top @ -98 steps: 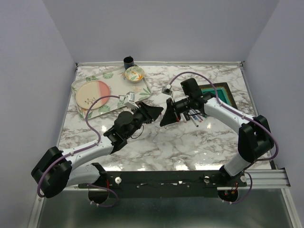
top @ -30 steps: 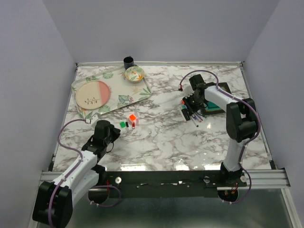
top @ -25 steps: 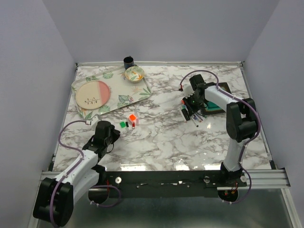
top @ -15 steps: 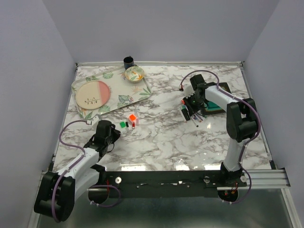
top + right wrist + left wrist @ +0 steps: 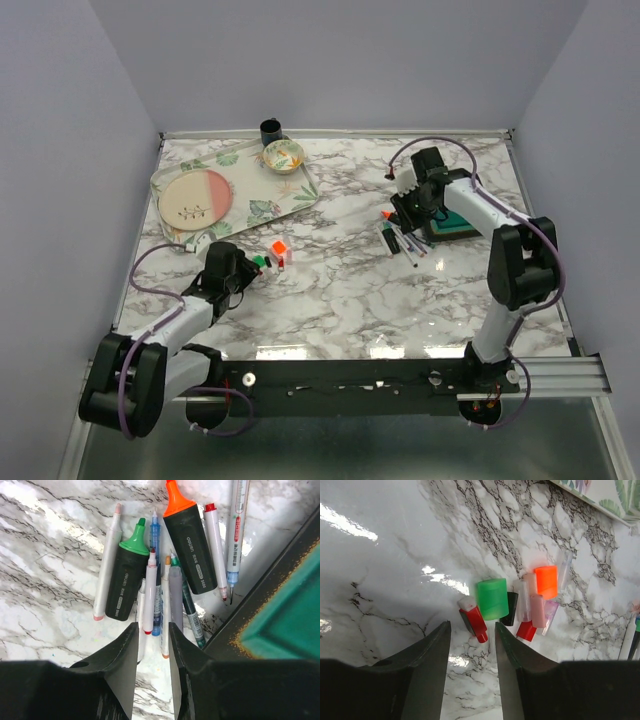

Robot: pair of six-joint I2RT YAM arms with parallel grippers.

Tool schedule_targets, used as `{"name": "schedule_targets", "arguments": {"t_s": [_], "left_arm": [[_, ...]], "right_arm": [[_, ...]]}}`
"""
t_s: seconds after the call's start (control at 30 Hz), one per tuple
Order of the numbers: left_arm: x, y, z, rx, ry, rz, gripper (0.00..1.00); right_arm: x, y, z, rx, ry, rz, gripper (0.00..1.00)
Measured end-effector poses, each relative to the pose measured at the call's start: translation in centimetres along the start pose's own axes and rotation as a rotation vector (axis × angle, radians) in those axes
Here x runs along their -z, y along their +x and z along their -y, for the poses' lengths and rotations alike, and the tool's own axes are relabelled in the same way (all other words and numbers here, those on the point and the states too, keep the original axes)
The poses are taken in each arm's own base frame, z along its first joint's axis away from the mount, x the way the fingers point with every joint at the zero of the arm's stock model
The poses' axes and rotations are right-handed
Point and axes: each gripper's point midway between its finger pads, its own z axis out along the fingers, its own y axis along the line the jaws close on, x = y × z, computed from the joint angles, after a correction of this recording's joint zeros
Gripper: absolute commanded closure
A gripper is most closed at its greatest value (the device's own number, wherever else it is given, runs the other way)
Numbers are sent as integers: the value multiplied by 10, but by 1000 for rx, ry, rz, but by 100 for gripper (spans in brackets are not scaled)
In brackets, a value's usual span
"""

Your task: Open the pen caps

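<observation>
Several loose pen caps (image 5: pixel 492 598) lie together on the marble: green, orange (image 5: pixel 546 581), two red, pink, black and clear ones. My left gripper (image 5: pixel 471 625) hovers at their near side, open, with one red cap (image 5: pixel 476 622) reaching between its tips, untouched. In the top view this gripper (image 5: pixel 240 272) sits just left of the caps (image 5: pixel 272 255). The pens (image 5: pixel 160 595) lie uncapped in a bunch: an orange highlighter (image 5: pixel 187 545), a green highlighter (image 5: pixel 127 577) and thin pens. My right gripper (image 5: pixel 152 626) stands open just over their far ends, holding nothing.
A leaf-patterned tray (image 5: pixel 250 200) with a pink plate (image 5: pixel 193 198) and a small bowl (image 5: pixel 283 155) lies at the back left, a black cup (image 5: pixel 270 129) behind it. A black box with a teal top (image 5: pixel 455 220) sits right beside the pens.
My left gripper has moved down and left to the caps and opened wider. My right gripper has opened a little and its wrist has drawn back over the pens.
</observation>
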Motion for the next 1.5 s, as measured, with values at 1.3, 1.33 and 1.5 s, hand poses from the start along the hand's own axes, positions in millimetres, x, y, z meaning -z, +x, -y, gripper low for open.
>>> {"name": "schedule_targets", "arguments": {"t_s": [1.3, 1.33, 1.5], "left_arm": [[189, -125, 176, -519, 493, 206, 1], [193, -124, 174, -531, 497, 209, 1], [207, -121, 168, -561, 514, 229, 1]], "right_arm": [[364, 15, 39, -293, 646, 1027, 0], [366, 18, 39, -324, 649, 1022, 0], [376, 27, 37, -420, 665, 1032, 0]]}}
